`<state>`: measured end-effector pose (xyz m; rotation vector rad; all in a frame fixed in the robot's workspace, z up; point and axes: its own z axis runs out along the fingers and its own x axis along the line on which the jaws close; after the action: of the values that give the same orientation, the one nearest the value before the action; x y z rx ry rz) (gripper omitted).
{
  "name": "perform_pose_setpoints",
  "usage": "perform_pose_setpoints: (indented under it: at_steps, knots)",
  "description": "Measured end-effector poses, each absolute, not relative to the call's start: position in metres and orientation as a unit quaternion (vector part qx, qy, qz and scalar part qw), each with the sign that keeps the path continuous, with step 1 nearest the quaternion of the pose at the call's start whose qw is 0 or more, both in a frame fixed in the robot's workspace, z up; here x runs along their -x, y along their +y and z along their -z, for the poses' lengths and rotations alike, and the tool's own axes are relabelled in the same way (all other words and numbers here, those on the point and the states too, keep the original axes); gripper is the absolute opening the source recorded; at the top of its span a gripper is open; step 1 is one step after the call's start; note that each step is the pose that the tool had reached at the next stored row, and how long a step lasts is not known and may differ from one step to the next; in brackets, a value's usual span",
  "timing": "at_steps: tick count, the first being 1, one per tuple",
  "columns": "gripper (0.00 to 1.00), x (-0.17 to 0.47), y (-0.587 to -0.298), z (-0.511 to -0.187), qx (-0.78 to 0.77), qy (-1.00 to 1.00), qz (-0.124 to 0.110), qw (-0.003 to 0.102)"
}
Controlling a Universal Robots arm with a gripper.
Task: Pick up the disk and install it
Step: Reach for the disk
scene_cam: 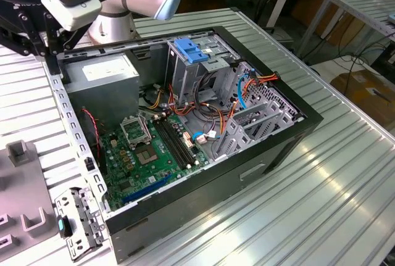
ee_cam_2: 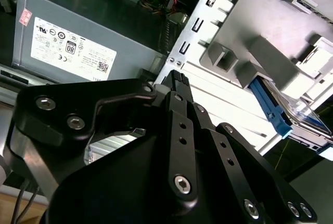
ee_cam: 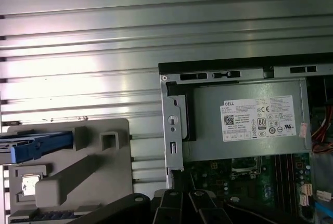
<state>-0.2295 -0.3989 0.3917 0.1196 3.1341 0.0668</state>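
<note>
The disk (ee_cam: 32, 146), a grey metal drive in a bright blue carrier frame, lies on a grey plastic fixture (ee_cam: 99, 172) beside the open computer case (scene_cam: 259, 155). In the second wrist view the disk (ee_cam_2: 273, 110) sits tucked at the fixture's edge, its shiny face partly showing. My gripper (scene_cam: 34, 37) hangs high at the exterior view's left, above the table near the case's corner by the power supply (scene_cam: 102, 81). It holds nothing and is well apart from the disk. Black gripper links (ee_cam_2: 177, 130) hide much of the second wrist view.
Inside the case a tall metal drive cage (scene_cam: 197, 71) carries a blue latch (scene_cam: 188, 50), with cables and a green motherboard (scene_cam: 154, 149) around it. A metal bracket (scene_cam: 77, 223) lies at the case's near corner. The ribbed metal table (scene_cam: 321, 198) spreads to the exterior view's right.
</note>
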Motion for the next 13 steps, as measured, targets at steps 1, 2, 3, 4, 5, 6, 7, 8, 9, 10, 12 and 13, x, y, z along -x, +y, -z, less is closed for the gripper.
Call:
perform_pose_setpoints:
  at_steps: [1,2,3,4,5,6,7,8,9,10,12,13]
  knots:
    - [0.11,0.231,-0.399,-0.392,-0.038,0.999,-0.021,0.002]
    - [0.11,0.232,-0.399,-0.392,-0.038,0.999,-0.021,0.002]
    - [0.11,0.234,-0.399,-0.392,-0.038,0.999,-0.021,0.001]
    - [0.11,0.235,-0.399,-0.392,-0.038,0.999,-0.021,0.001]
    - [0.11,0.236,-0.399,-0.392,-0.038,0.999,-0.021,0.001]
    - [0.11,0.238,-0.399,-0.392,-0.038,0.999,-0.021,0.000]
    - [0.11,0.239,-0.399,-0.392,-0.038,0.999,-0.021,0.000]
    - [0.11,0.240,-0.399,-0.391,-0.038,0.999,-0.021,0.000]
    - [0.11,0.241,-0.399,-0.391,-0.038,0.999,-0.021,-0.001]
    - [0.11,0.242,-0.399,-0.391,-0.038,0.999,-0.021,-0.001]
    - [0.11,0.245,-0.399,-0.391,-0.038,0.999,-0.021,-0.001]
    - [0.11,0.246,-0.399,-0.391,-0.038,0.999,-0.021,-0.002]
